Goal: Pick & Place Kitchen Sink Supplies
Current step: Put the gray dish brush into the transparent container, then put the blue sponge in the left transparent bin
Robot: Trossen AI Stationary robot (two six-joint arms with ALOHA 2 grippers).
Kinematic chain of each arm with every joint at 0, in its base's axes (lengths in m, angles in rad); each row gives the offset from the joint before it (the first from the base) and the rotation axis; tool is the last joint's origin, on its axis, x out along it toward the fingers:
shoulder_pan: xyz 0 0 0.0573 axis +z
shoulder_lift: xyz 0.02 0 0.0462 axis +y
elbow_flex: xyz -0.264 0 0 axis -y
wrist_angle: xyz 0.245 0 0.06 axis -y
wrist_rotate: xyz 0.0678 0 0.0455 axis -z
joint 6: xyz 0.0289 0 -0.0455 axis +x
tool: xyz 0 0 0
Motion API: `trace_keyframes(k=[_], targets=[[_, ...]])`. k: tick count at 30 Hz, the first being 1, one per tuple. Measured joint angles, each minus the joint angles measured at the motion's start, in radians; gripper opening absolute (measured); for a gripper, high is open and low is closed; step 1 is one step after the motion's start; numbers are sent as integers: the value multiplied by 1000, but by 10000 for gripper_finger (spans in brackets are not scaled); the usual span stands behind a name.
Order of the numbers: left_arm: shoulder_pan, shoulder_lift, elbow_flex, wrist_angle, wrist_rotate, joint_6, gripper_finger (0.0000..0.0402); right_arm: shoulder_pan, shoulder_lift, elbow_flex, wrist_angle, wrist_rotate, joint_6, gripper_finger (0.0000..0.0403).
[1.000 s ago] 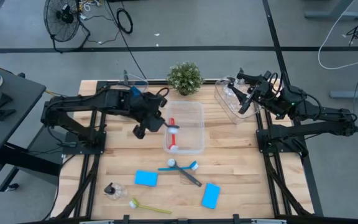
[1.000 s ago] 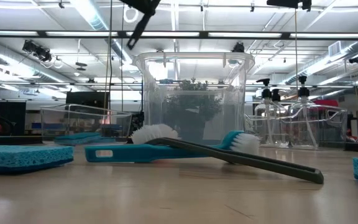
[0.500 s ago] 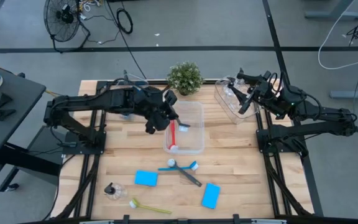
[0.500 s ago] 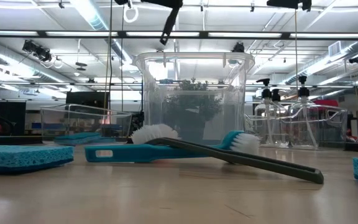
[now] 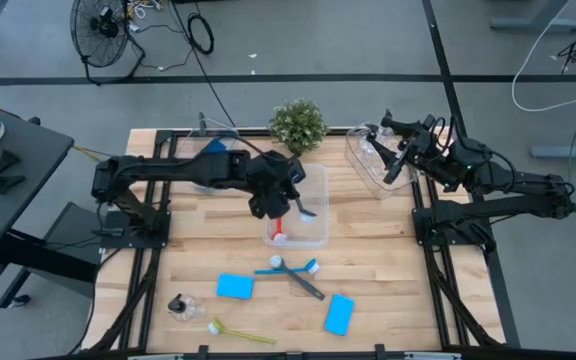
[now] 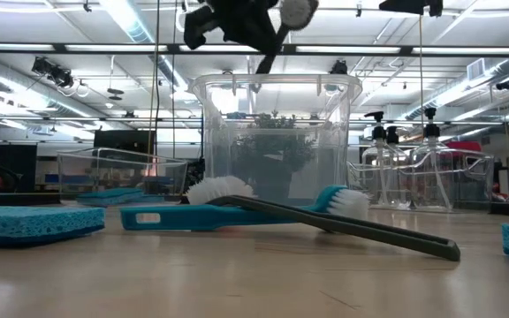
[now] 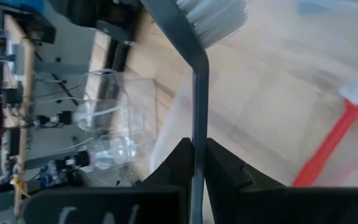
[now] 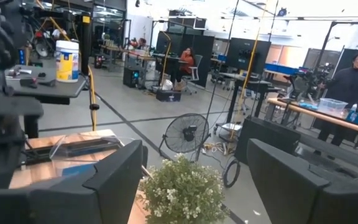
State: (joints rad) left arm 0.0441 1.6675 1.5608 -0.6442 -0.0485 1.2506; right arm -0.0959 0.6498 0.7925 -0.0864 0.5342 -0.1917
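The wooden table (image 5: 208,250) carries three clear bins along its far side, and most of the sorting is left to do. Above the middle bin (image 5: 313,232) the left gripper (image 5: 286,200) is pinched on the handle of a grey brush (image 5: 306,211), white bristles outward, held over the bin's opening and not yet let go; the left wrist view shows the handle squeezed between both fingers. A red brush (image 5: 277,222) already lies inside that bin. The right-hand bin (image 5: 360,165) holds clear pump bottles, three of them as far as the low view lets me judge, and the right gripper (image 5: 396,160) waits above it with its fingers spread wide, holding nothing. The left-hand bin (image 5: 220,133) appears to hold something blue, probably a sponge, though the arm covers much of it.

Still out on the near half of the table: a blue brush (image 5: 290,268) crossed with a second grey brush (image 5: 306,284), two blue sponges (image 5: 235,287) (image 5: 339,314), a yellow-green brush (image 5: 241,333), and one small pump bottle (image 5: 183,304) standing upright near the left corner.
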Motion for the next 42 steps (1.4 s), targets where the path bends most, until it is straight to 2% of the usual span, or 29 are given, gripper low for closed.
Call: trace_keyframes(k=[13,18,23,37,42], targets=[[11,119,0,-7,-5,3,38,0,0,0,-8,0,0,292],[12,143,0,-9,-56,-5,39,0,0,0,-12,0,0,292],[12,147,0,-3,-87,-8,51,0,0,0,-21,0,0,292],[12,145,0,-2,-91,-9,75,0,0,0,-42,0,0,292],[-6,138,12,-12,-158,-64,82,0,0,0,-42,0,0,292]])
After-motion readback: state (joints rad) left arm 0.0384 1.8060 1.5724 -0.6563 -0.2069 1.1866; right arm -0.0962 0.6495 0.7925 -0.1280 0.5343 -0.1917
